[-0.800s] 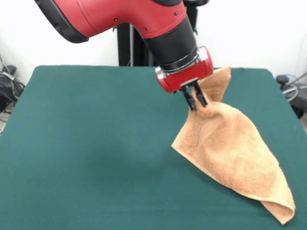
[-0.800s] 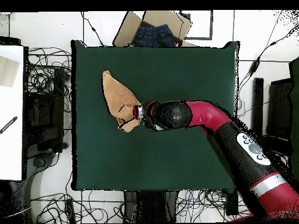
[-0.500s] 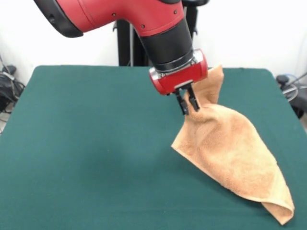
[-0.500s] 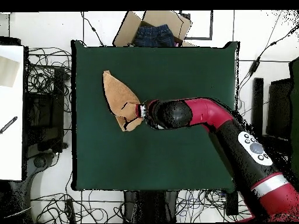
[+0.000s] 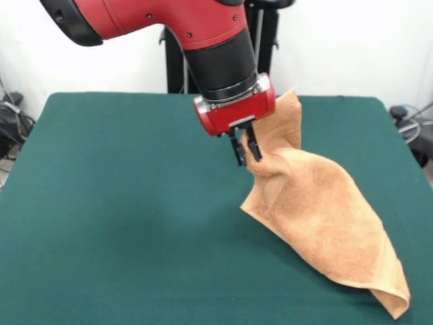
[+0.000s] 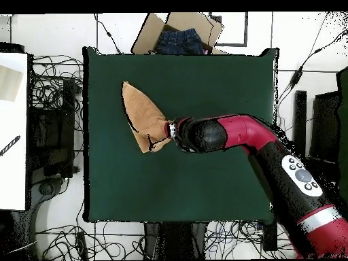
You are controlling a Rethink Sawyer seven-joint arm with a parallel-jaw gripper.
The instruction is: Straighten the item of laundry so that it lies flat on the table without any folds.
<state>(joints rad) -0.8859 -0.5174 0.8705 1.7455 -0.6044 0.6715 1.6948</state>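
Note:
The peach terry towel (image 5: 325,217) hangs from my gripper (image 5: 246,157) in a folded, tent-like drape. Its low end trails on the green table (image 5: 122,203) toward the near right corner, and one flap stands up behind the gripper. My gripper is shut on the towel's upper fold and holds it lifted above the table. In the overhead view the towel (image 6: 141,115) lies left of centre, with the gripper (image 6: 166,131) at its right edge. No tag shows.
An open cardboard box with blue jeans (image 6: 180,39) sits beyond the table's top edge in the overhead view. Cables (image 6: 51,102) and equipment surround the table. Wide green surface lies to the left of the towel in the front view.
My gripper has moved left in the front view, dragging the towel's held fold with it. The towel's trailing end has slid a little along the table.

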